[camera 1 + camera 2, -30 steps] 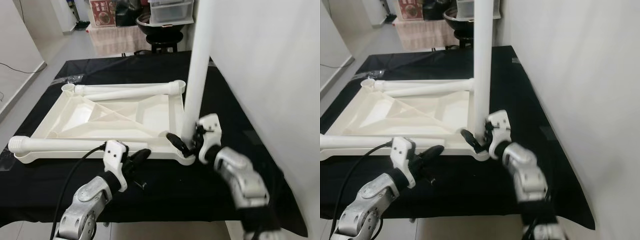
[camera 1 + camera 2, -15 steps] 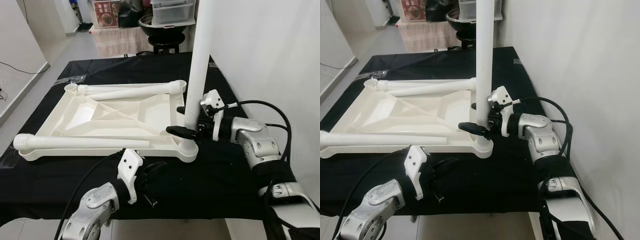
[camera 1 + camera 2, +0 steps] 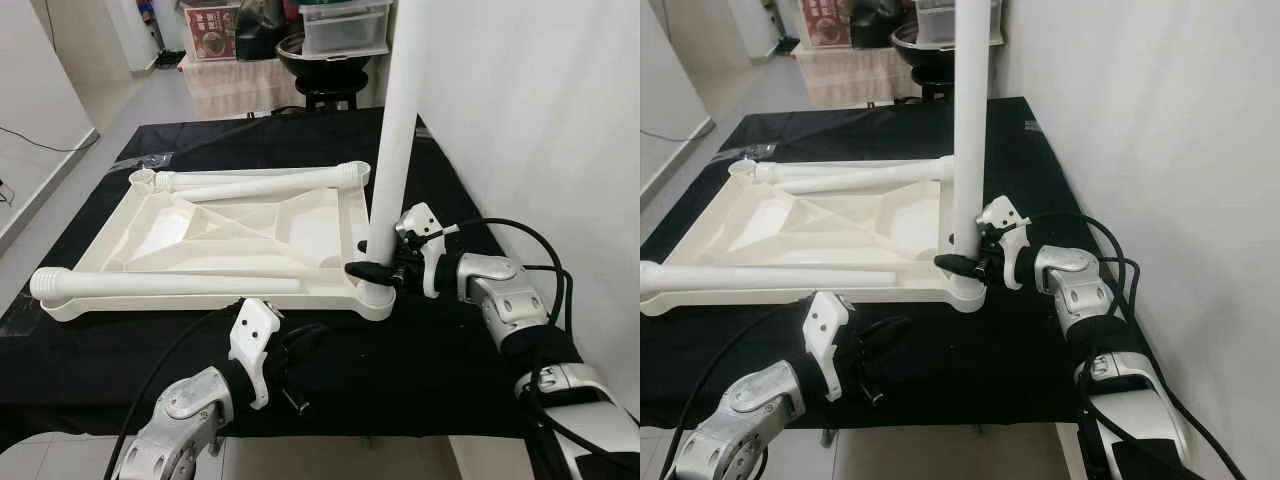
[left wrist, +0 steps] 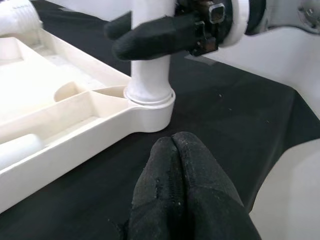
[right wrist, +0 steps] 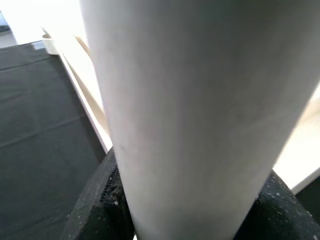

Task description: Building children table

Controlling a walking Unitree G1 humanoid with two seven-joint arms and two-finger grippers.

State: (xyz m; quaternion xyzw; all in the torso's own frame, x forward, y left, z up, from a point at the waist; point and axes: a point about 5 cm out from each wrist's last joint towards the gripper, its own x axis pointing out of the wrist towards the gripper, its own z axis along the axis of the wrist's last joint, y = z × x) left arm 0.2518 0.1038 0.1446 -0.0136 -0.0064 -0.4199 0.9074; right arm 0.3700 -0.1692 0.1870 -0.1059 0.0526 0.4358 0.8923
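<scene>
The white table top [image 3: 230, 240] lies upside down on a black cloth. A white upright leg [image 3: 395, 140] stands in its near right corner socket [image 3: 375, 300]. My right gripper [image 3: 375, 268] is shut on the upright leg just above the socket, and the right wrist view has its fingers [image 5: 95, 210] on either side of the leg [image 5: 200, 115]. My left gripper [image 3: 300, 345] hovers above the cloth in front of the top, its fingers [image 4: 175, 175] pressed together and holding nothing. Three loose legs lie on the top, one along the near edge [image 3: 160, 283] and two along the far edge [image 3: 260, 180].
The black cloth [image 3: 420, 350] covers a low platform that ends close to my body. A white wall [image 3: 540, 120] runs along the right side. Behind the platform stand a black stool [image 3: 325, 85] with a bowl and clear bins, and grey floor lies to the left.
My right forearm has swung out to the right while its gripper stays on the base of the upright leg. The left gripper has drawn back from the top's near edge.
</scene>
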